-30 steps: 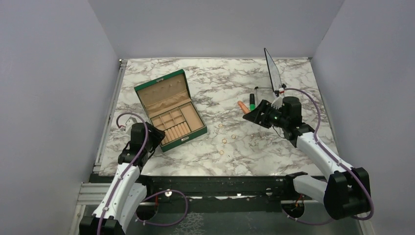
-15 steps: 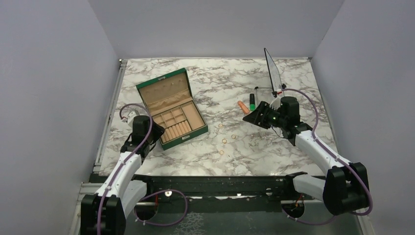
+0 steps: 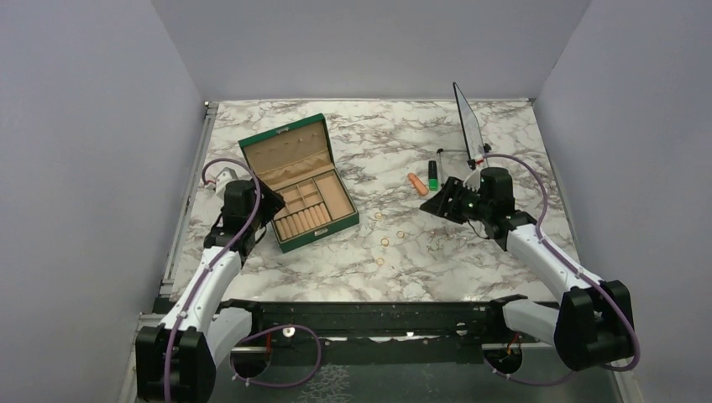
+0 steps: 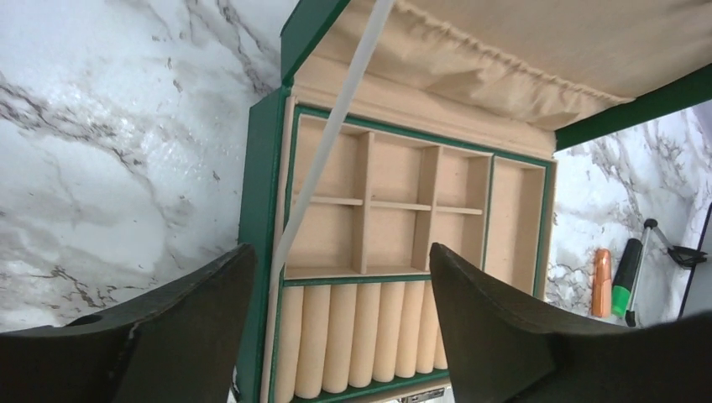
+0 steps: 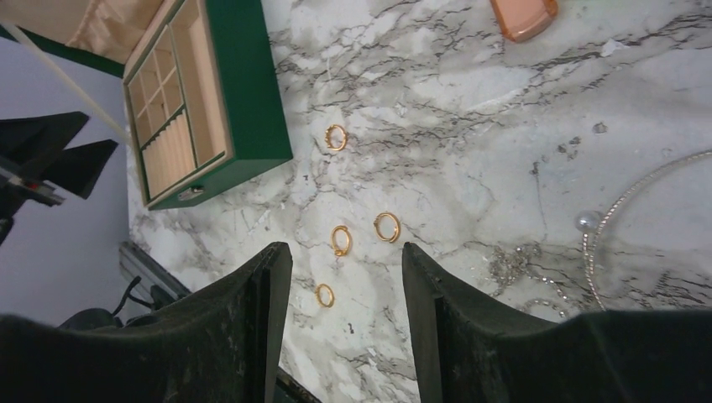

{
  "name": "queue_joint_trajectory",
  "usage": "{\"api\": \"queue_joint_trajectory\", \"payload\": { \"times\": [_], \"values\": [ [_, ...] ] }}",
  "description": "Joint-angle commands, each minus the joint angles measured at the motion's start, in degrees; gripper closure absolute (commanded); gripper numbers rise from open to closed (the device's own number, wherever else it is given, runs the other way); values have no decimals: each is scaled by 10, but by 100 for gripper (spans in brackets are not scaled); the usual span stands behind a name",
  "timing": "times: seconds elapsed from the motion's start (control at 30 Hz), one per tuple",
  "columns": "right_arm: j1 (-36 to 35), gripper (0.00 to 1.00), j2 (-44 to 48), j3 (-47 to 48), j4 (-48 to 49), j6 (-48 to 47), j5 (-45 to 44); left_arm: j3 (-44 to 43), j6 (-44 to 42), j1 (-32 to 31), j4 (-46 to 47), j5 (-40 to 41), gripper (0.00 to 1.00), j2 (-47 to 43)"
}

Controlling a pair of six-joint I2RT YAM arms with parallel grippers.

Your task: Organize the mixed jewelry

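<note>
Tiny gold-coloured rings (image 5: 387, 227) lie loose on the marble tabletop (image 3: 504, 126) beside the open green compartmented jewellery box (image 3: 319, 231), with the right gripper (image 5: 344, 249) hovering over them, jaws apart and empty, probably lining up a pick, while the left gripper (image 4: 340, 256) gapes empty facing the box.

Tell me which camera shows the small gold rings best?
The right wrist view: four small gold rings lie large and distinct. The top view shows only tiny specks; the left wrist view shows none.
</note>
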State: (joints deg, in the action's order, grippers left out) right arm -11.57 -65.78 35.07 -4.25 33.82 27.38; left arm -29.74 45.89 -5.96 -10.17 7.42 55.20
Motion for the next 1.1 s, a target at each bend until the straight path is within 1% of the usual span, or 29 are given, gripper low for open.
{"api": "queue_joint_trajectory", "payload": {
  "times": [0.0, 0.1, 0.2, 0.27, 0.37, 0.47, 0.53, 0.6, 0.73, 0.8, 0.9, 0.97, 1.07],
  "values": [
    [-3, 44, 19, 9, -44, -38, -71, -45, -47, 2, -68, 13, 21, -48],
    [-7, 41, 27, 2, -49, -52, -106, -46, -98, 2, -74, -52, 18, -78],
    [-23, 40, 20, -1, -45, -57, -125, -49, -130, 2, -62, -142, 15, -95],
    [-50, 39, 6, 6, -48, -58, -146, -45, -129, 2, -44, -186, 15, -103],
    [-109, 39, -26, 23, -57, -60, -204, -32, -119, 2, -8, -228, 14, -114],
    [-167, 40, -68, 52, -72, -60, -257, -22, -110, 2, 18, -247, 13, -122],
    [-198, 43, -96, 70, -84, -60, -285, -17, -109, 2, 33, -258, 13, -126],
    [-229, 48, -122, 86, -93, -62, -309, -13, -108, 2, 43, -266, 12, -128],
    [-266, 54, -166, 117, -108, -69, -330, -2, -107, 2, 55, -267, 12, -132],
    [-285, 56, -183, 132, -112, -70, -334, 2, -103, 2, 59, -267, 12, -131],
    [-312, 54, -207, 150, -120, -59, -348, 5, -100, 1, 63, -268, 12, -130],
    [-327, 49, -222, 159, -127, -46, -364, 5, -99, 2, 63, -266, 12, -131],
    [-348, 47, -251, 174, -144, -24, -391, 6, -99, 1, 62, -260, 12, -132]
  ]
}}
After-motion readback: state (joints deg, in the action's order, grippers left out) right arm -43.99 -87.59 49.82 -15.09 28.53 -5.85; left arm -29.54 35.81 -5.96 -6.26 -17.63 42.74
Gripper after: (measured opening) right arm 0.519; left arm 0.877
